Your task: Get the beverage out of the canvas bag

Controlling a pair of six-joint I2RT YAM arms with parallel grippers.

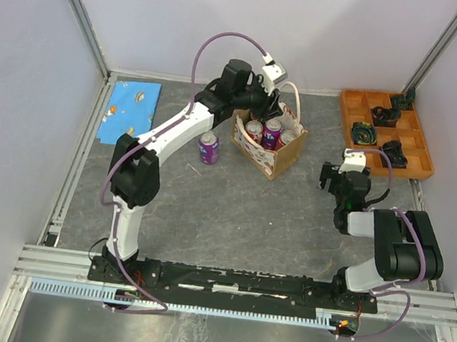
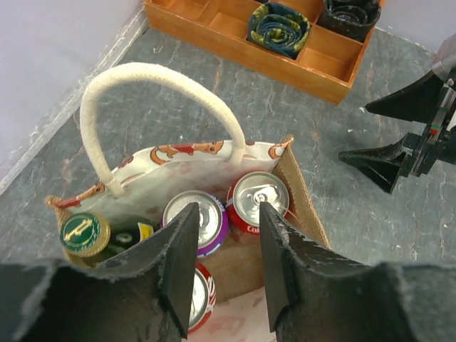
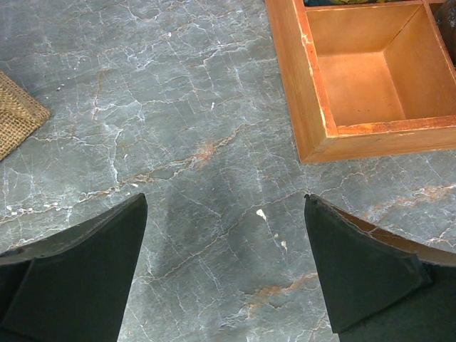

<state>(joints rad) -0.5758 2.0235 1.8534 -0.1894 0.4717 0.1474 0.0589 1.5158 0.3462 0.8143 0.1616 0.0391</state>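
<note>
Finds the canvas bag (image 1: 286,154) upright mid-table, mouth open, well apart from the orange tray (image 1: 345,122). Counts inside it, in the left wrist view, a purple-rimmed can (image 2: 211,214), a red can (image 2: 260,196) touching it, a third can (image 2: 202,296) nearer the camera, and a green-capped bottle (image 2: 84,234) at the left end. Notes one purple can (image 1: 208,147) already standing on the table just beside the bag.

Records the left gripper (image 2: 226,210) poised above the bag mouth, fingers parted, holding nothing, straddling the seam between the purple-rimmed and red cans. Records the right gripper (image 3: 224,198) likewise spread wide and empty, over bare table near the tray, well apart from the bag.

Judges the hazards as follows:
- Flags, on a straight descent, a finger landing on a lid rather than beside a can, given the tight packing.
- Flags a pinch across two cans at once, likely weak, with a drop to follow.
- Flags dragging or tipping of the light tote on the lift, with no second gripper near to steady it.
- Flags snagging on the white handle (image 2: 142,75) on the way up.
- Flags toppling the purple can outside at set-down.
</note>
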